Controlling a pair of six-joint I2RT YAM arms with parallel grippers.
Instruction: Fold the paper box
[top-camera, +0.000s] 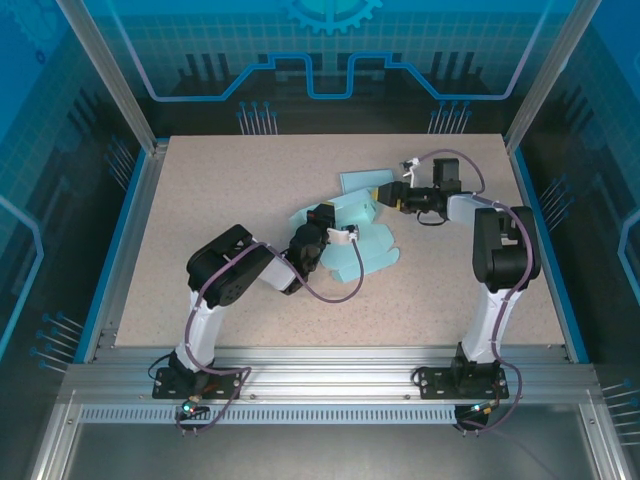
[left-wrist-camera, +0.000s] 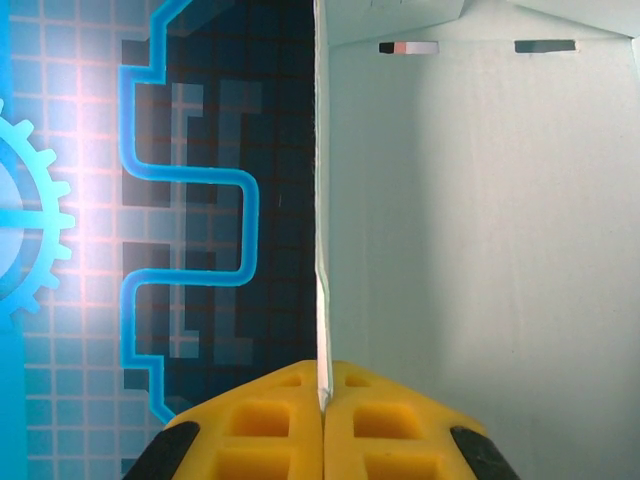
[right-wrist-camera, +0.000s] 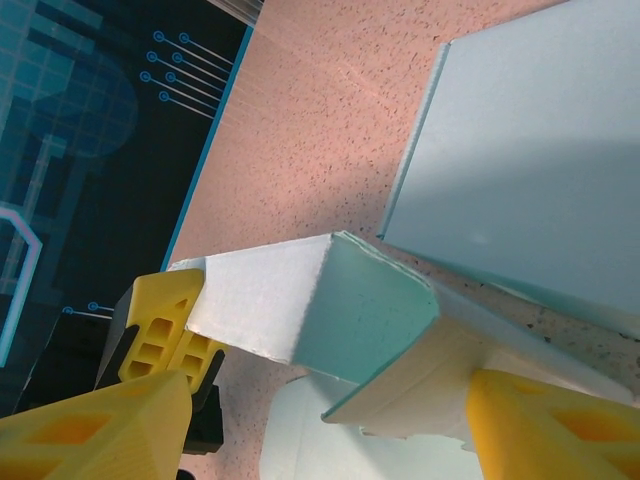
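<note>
fingertips of the left gripper (top-camera: 322, 216) are pressed together on the thin edge of one upright panel of the pale teal partly folded paper box (top-camera: 362, 250). in the left wrist view its yellow ribbed pads (left-wrist-camera: 265, 430) meet with that edge clamped between them. the panel runs straight ahead of the hand, and its broad pale face (left-wrist-camera: 480, 250) spreads away to the right, with two small slots (left-wrist-camera: 545, 45) near its far end. the rest of the box lies on the speckled beige table (top-camera: 220, 200) just to the right of this gripper, its flaps fanned out flat.

further right, the right gripper (top-camera: 388, 195) sits at the box's far flap with its jaws standing wide apart. in the right wrist view a folded corner (right-wrist-camera: 360, 310) of the box lies between its yellow fingers (right-wrist-camera: 545, 430). the right-hand finger rests against the paper. the other sits just beside it, and i cannot tell whether it touches. ahead and to the right of this hand, beyond the corner, a flat teal panel (right-wrist-camera: 530, 150) lies on the table.
</note>
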